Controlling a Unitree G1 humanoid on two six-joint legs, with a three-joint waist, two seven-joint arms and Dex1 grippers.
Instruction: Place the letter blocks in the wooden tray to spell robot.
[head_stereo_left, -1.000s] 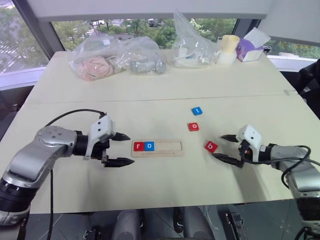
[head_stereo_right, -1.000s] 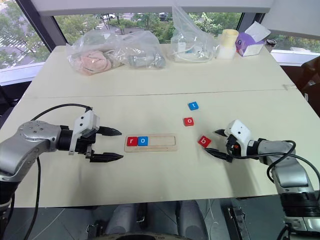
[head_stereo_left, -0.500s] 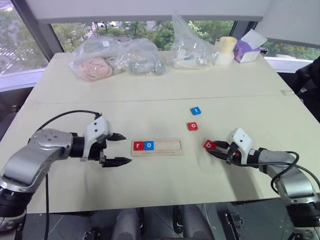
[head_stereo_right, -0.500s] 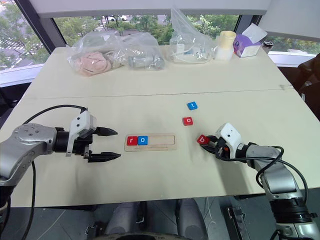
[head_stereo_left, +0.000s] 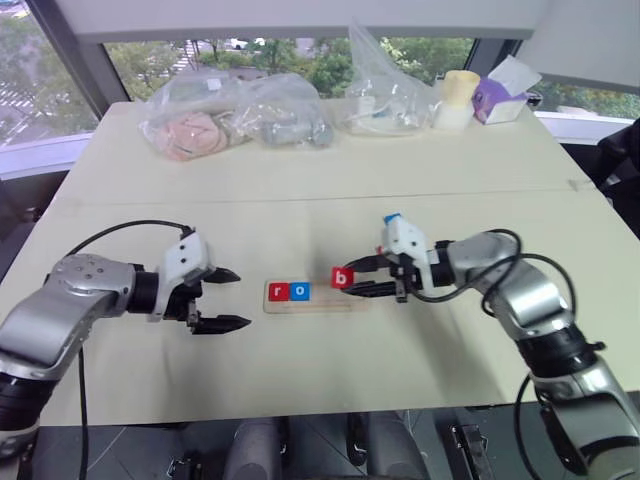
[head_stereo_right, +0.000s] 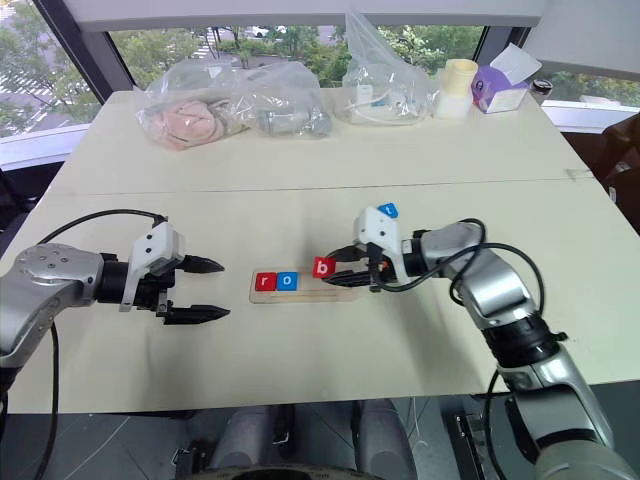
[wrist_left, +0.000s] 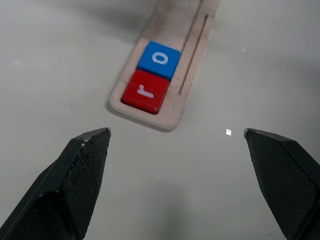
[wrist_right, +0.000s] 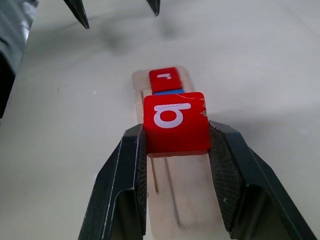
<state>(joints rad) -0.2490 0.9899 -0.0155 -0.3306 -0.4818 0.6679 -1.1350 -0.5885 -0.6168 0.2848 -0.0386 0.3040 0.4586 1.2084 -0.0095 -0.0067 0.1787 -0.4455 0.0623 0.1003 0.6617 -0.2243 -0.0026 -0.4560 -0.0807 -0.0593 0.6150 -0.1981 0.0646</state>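
Right gripper (wrist_right: 175, 145): clamped on the red square "b" tile (wrist_right: 175, 122), above the long light-wood tray (head_stereo_left: 315, 296). Red "r" tile (wrist_left: 146, 91) and blue "o" tile (wrist_left: 159, 59): seated at the tray's 9 o'clock end. Head view adds the blue "t" tile (head_stereo_right: 389, 211) behind the right wrist; left gripper (head_stereo_left: 226, 298) spread wide, empty, at the tray's 9 o'clock.

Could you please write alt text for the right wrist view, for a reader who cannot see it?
The right gripper holds a red b block between its two black fingers, above the wooden tray. Further along the tray sit a red r block and a blue block mostly hidden behind the b.
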